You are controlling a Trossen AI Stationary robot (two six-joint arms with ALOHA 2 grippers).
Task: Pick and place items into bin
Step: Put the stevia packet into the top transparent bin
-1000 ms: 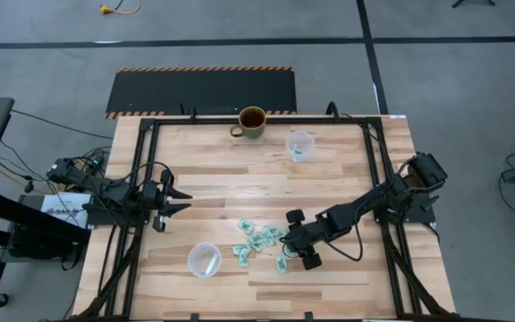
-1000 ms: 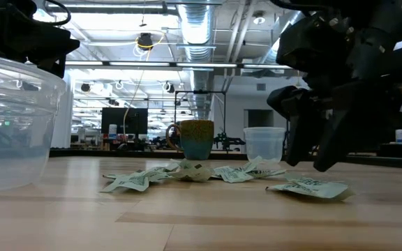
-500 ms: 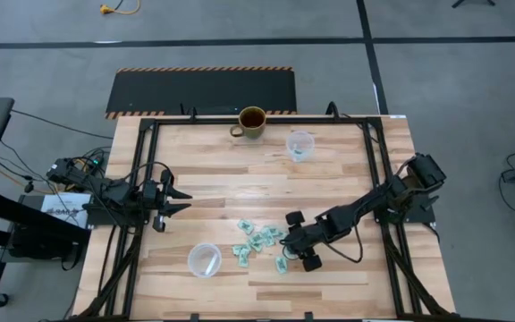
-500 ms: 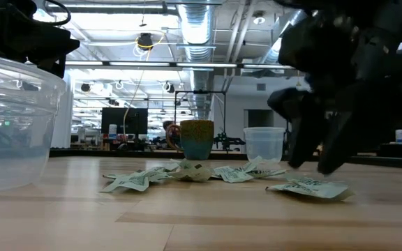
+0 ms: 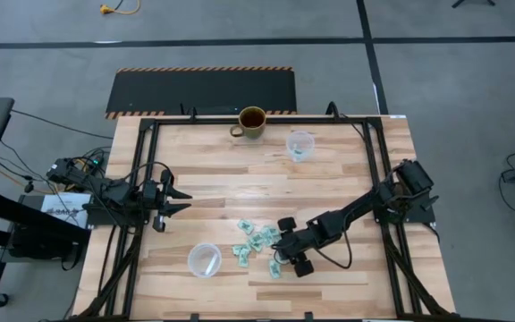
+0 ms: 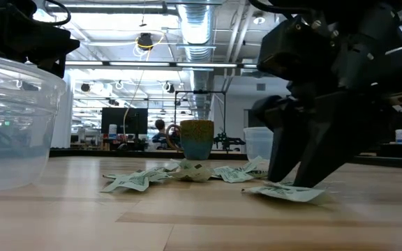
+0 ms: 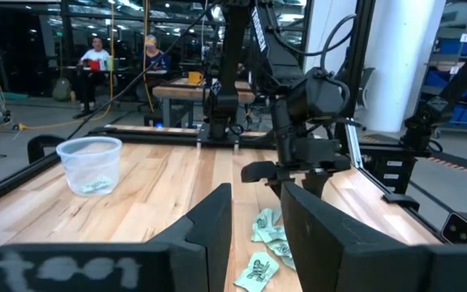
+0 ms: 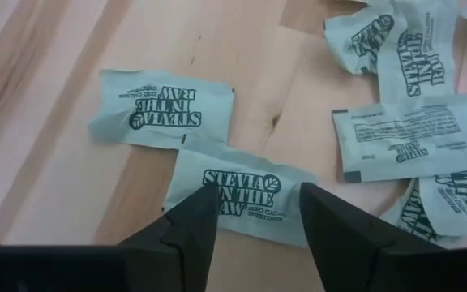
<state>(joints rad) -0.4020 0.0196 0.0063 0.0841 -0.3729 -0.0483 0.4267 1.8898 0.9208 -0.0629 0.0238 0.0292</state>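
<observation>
Packets [image 5: 257,241] lay scattered mid-table, near the clear bin [image 5: 204,259], handy for picking. Right pincer [image 5: 286,248] stooped low on its outstretched arm, fingers parted astride one stevia packet [image 8: 240,197]. Farther off, the left pincer [image 5: 170,201] waited at the table's [image 5: 329,170] edge, fingers apart.

Pale mint-green packets [image 8: 242,197], dark green print; blond striped wood table [image 5: 329,179]; olive-brown mug [image 5: 251,122].

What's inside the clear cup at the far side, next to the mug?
The clear cup holds some pale green packets at its bottom, seen through the wall. Their number cannot be told. The mug stands apart from it, to its left in the high view.
</observation>
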